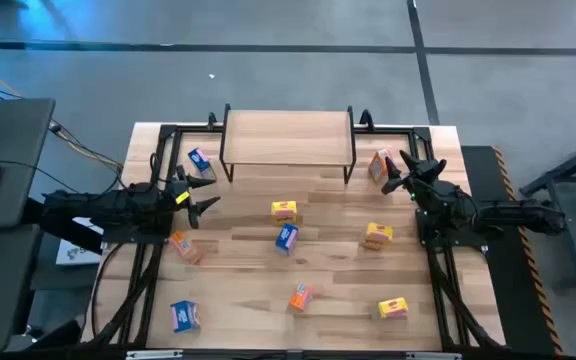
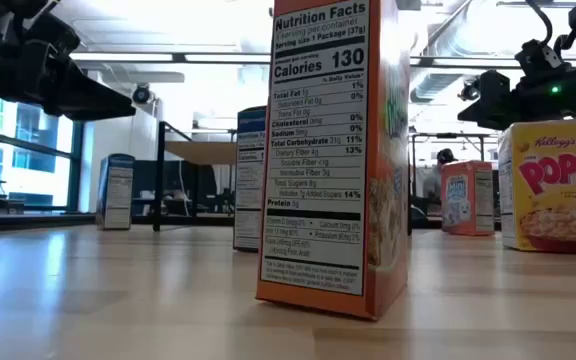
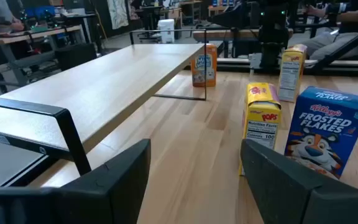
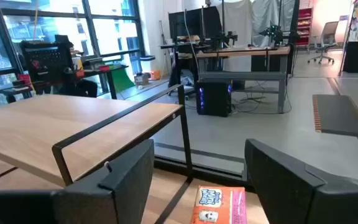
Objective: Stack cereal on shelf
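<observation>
The shelf [image 1: 288, 135], a light wooden top on thin black legs, stands at the table's far middle with nothing on it. Several small cereal boxes stand scattered on the table: blue [image 1: 200, 160], [image 1: 286, 237], [image 1: 184, 315]; yellow [image 1: 284, 210], [image 1: 378, 235], [image 1: 393, 308]; orange-red [image 1: 379, 165], [image 1: 184, 245], [image 1: 301, 296]. My left gripper [image 1: 211, 188] is open and empty, left of the shelf's near left corner. My right gripper [image 1: 393, 172] is open and empty, just above the orange-red box [image 4: 219, 205] by the shelf's right end.
Black frame rails run along the table's left, right and far edges. In the left wrist view the shelf top [image 3: 104, 81] stretches ahead, with a yellow box [image 3: 263, 127] and a blue box [image 3: 325, 130] beside it. Bare wood lies in front of the shelf.
</observation>
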Tool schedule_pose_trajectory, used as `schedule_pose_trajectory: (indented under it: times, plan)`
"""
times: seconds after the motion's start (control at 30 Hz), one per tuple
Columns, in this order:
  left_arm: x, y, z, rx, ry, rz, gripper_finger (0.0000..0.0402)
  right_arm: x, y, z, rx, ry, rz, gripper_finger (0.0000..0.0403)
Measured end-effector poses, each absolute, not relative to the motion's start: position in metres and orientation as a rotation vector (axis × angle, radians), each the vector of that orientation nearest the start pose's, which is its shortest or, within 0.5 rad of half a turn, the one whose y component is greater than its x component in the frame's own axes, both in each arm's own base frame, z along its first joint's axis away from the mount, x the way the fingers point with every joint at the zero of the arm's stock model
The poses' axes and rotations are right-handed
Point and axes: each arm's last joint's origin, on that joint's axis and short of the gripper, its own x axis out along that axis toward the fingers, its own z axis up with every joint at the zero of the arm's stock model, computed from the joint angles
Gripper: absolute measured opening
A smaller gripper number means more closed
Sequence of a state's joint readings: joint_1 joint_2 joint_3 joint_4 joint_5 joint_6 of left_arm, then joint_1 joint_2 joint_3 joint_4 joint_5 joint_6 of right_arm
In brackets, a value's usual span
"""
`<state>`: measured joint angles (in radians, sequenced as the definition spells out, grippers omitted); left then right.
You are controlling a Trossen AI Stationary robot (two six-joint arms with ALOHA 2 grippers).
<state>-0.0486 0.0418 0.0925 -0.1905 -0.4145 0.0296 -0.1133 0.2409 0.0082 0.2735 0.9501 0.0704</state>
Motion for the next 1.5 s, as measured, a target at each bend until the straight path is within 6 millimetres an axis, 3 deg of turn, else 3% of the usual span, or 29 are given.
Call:
schedule_pose_trajectory:
  times: [0.73, 1.5]
  plan:
    - [0.0916, 0.0072, 0.1739, 0.061, 0.142, 0.364, 0.0241, 0.0995, -0.0332, 0.1674, 0.091, -0.038, -0.966, 0.0249]
    - [0.0917, 0.0073, 0.1738, 0.097, 0.149, 0.362, 0.0241, 0.1003, -0.0327, 0.1661, 0.112, -0.035, -0.931, 0.0373]
